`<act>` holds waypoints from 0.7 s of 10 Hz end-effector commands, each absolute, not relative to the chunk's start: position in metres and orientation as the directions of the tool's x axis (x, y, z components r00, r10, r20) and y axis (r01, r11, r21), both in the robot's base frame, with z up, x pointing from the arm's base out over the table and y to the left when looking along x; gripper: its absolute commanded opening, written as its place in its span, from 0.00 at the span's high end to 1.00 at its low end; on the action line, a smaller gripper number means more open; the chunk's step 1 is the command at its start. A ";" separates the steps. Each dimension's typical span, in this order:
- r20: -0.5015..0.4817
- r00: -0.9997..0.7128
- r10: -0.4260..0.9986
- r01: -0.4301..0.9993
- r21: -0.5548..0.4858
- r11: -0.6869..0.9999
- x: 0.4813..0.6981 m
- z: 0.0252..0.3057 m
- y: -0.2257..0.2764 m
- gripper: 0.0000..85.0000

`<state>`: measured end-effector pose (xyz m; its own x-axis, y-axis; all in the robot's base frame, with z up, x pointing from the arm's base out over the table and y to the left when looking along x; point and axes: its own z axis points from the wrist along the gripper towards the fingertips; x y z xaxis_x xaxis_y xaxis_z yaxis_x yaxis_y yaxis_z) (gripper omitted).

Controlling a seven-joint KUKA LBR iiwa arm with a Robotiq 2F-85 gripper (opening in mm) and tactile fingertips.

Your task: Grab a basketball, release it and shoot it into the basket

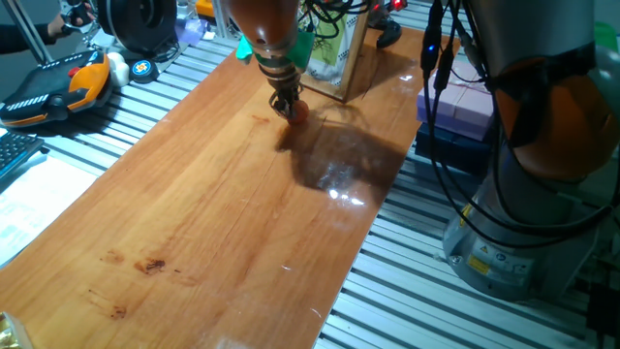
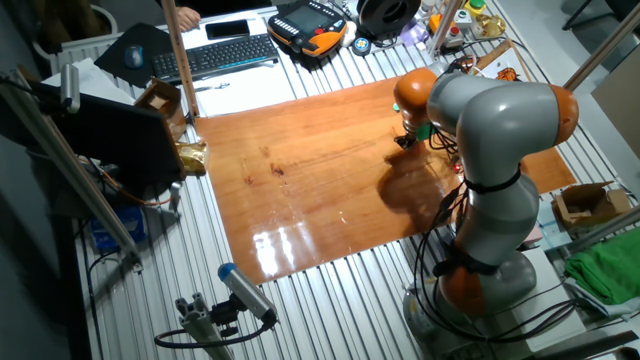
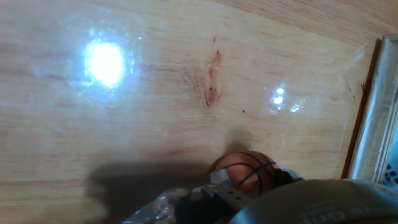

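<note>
The basketball (image 1: 298,112) is a tiny orange ball with dark lines, sitting at my gripper's (image 1: 289,107) fingertips, just above the wooden table (image 1: 223,213). In the hand view the ball (image 3: 249,174) sits between the two fingers (image 3: 217,178), and the gripper (image 3: 250,182) is still closing on it. The wooden-framed backboard (image 1: 344,53) with its green-white picture stands right behind the gripper. Its frame edge (image 3: 373,112) shows at the right of the hand view. The arm hides the hoop's rim and net. In the other fixed view the gripper (image 2: 406,137) is small and the ball cannot be made out.
An orange-and-black hand-held gadget (image 1: 58,85) lies off the table's far left, also in the other fixed view (image 2: 310,25). A keyboard (image 2: 222,55) lies beside it. A purple box (image 1: 463,105) and the robot's base (image 1: 528,204) stand right of the table, with hanging cables.
</note>
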<state>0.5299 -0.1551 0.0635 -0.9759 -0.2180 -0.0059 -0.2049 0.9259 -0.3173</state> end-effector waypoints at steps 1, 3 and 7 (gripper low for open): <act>0.007 -0.975 -0.221 -0.213 -0.312 0.926 0.531 0.068 -0.154 0.87; 0.035 -0.974 -0.223 -0.223 -0.303 0.926 0.533 0.081 -0.154 0.99; 0.022 -0.979 -0.200 -0.198 -0.293 0.935 0.534 0.088 -0.149 0.73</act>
